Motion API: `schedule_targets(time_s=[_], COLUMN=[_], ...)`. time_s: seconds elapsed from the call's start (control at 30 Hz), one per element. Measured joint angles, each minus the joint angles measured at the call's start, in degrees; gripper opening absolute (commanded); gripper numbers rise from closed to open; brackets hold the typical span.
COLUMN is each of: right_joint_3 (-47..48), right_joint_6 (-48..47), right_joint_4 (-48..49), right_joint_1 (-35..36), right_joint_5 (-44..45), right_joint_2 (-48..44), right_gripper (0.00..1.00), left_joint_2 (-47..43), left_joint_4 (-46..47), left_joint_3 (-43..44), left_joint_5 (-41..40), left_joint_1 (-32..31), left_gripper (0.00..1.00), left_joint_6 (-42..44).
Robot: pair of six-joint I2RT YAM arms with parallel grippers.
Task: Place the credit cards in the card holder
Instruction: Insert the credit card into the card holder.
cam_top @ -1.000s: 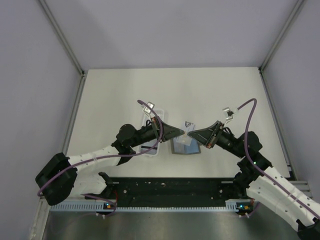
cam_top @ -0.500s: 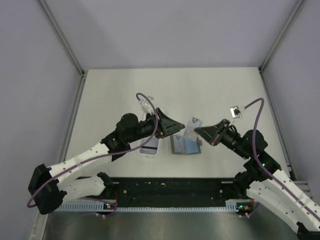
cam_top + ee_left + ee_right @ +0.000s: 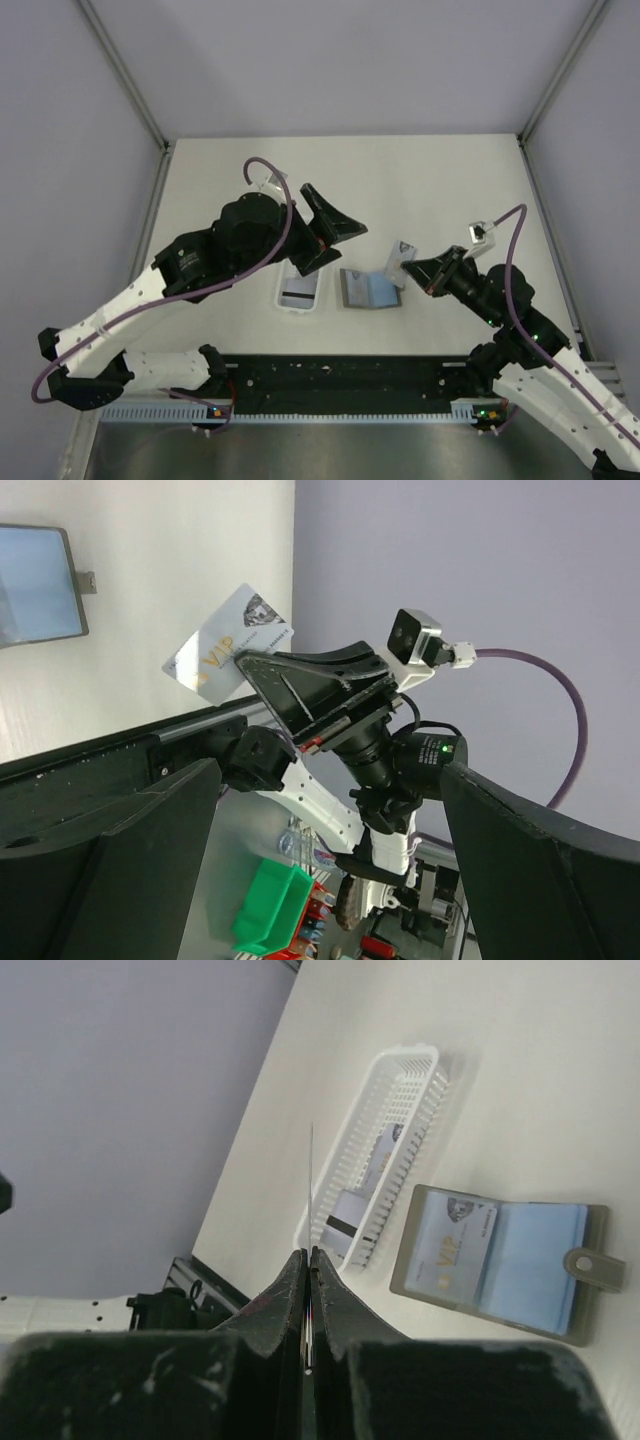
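Credit card (image 3: 310, 1175) shows edge-on, pinched by right tool (image 3: 308, 1253); left tool (image 3: 325, 770) gapes wide, empty; tray cards (image 3: 342, 1226) half-hidden.

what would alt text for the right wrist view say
The right gripper, shut, pinches a credit card seen edge-on. Below lies the open card holder with one VIP card in a pocket, beside a white tray holding more cards.

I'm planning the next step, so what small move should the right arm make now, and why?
Probably lower the right gripper toward the card holder. It pinches a credit card above the table beside the open holder, and one pocket there looks free.
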Motion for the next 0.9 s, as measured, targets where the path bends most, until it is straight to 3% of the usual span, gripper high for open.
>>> schedule_targets(time_s=[0.13,0.33,0.9], right_joint_3=[0.0,0.1,0.0], right_joint_6=[-0.2,-0.3,0.9], right_joint_4=[-4.0,-10.6,-13.4], right_joint_1=[0.0,0.0,0.0], right_joint_5=[3.4,7.4,8.9], right_joint_2=[0.3,4.1,3.2], right_gripper=[0.00,0.00,0.00], left_joint_2=[3.1,4.5,-0.1], left_joint_4=[-5.7,-10.4,-9.7], left_joint_3=[5.9,6.0,2.2], left_joint_5=[-2.6,-3.7,-5.7], left_joint_1=[-2.8,-4.7,-5.0], left_gripper=[0.98,0.98,0.98], left_joint_6=[-1.0,-1.2,-1.1])
